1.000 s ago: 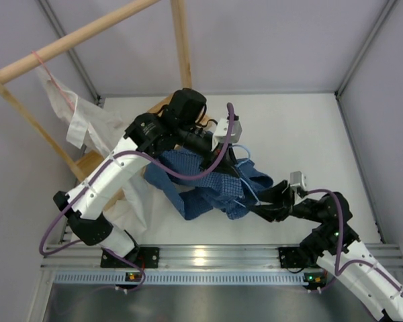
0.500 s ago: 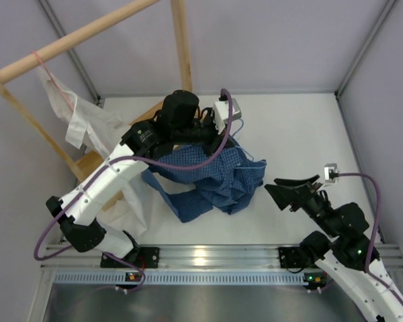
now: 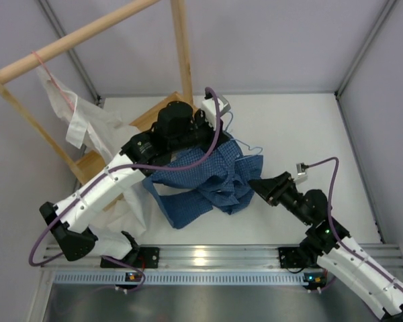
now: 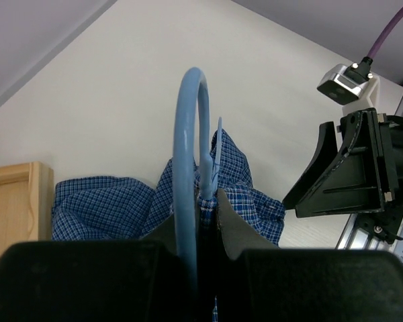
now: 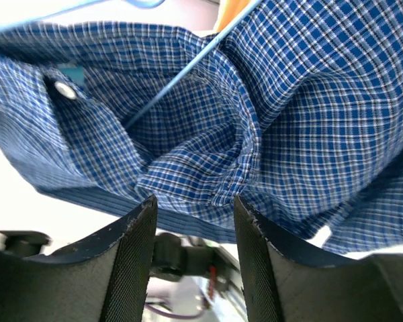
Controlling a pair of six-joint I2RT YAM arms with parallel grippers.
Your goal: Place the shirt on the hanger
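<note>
Top external view shows the shirt (image 3: 205,184), blue with a fine white check, hanging bunched from the left jaws above the white tabletop (image 3: 309,127), between the two sets of jaws. Its upper part is gathered up under the left jaws, and a flat length of cloth trails out on the near-left side. In the right wrist view a white button and a stitched hem show among the folds.

In the left wrist view the hanger (image 4: 183,168), thin light-blue wire, rises as an upright hook straight out from the left jaws. These are closed tight on its wire, with checked cloth bunched just beyond their tips. In the right wrist view a straight run of the same wire crosses the cloth at a slant.

The right jaws stand partly apart at the right edge of the shirt. A puckered fold of shirt sits just ahead of the gap; whether the tips touch it cannot be told.

Beyond the left jaws, to the far left, a white garment (image 3: 77,124) hangs from a wooden rod (image 3: 80,37) on a pinkish-red hanger (image 3: 40,62). A wooden post (image 3: 181,47) stands just behind the left arm, whose wrist and cable lie over the far side of the shirt. A metal rail (image 3: 201,258) runs along the near edge.
</note>
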